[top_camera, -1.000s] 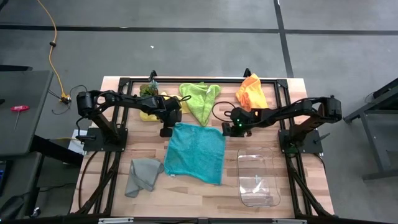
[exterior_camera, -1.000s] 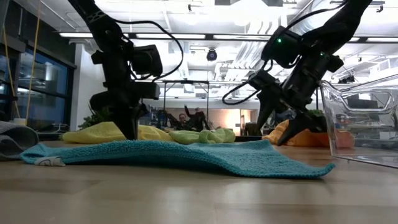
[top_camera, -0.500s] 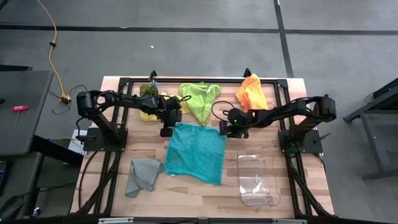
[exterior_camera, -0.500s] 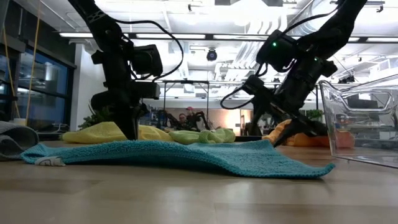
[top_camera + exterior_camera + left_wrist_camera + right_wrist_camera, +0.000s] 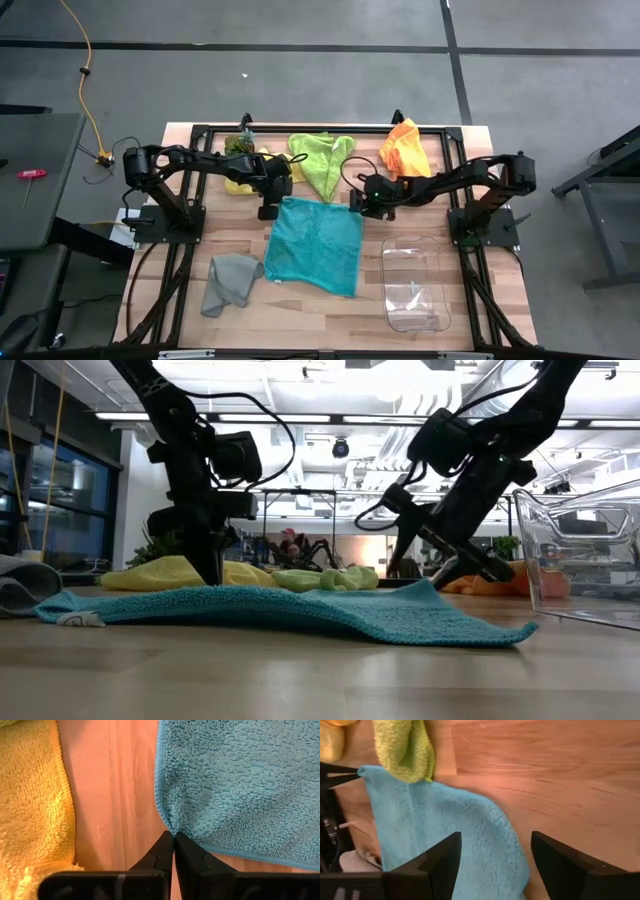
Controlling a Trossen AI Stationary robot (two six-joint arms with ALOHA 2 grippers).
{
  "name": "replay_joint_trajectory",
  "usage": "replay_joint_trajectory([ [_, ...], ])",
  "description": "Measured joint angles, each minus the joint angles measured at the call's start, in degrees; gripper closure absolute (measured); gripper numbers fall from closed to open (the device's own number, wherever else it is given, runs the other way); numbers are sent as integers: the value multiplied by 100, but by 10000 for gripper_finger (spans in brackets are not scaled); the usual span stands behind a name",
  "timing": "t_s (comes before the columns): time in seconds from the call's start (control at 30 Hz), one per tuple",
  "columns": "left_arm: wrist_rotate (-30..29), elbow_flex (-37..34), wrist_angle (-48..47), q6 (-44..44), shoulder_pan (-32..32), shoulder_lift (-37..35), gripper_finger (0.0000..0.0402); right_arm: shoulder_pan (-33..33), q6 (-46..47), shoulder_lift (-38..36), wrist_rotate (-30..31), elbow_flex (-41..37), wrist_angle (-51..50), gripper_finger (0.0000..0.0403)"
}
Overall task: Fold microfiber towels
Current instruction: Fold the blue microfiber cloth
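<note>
The left gripper (image 5: 173, 836) pinches a corner of the teal towel (image 5: 315, 243), spread mid-table; the right gripper (image 5: 492, 852) hovers, jaws spread, over the opposite far corner.

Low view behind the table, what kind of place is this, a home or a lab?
Most likely a robotics lab or open workshop, not a home. The low view shows ceiling strip lights, exposed ducts and more equipment beyond the wooden table. From above, the table stands on a bare grey floor with a yellow cable.

Teal towel (image 5: 316, 243) flat centre; yellow, lime, orange, grey crumpled.
</note>
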Motion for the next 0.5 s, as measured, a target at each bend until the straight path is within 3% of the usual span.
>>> replay_joint_trajectory([
  [0.23, 0, 0, -8, -23, 0, -2, 401, 73, 212, 167, -87, 0, 395, 169],
  [0.5, -125, 0, -8, -150, -2, -2, 401, 81, -294, 51, -378, -2, 422, 177],
])
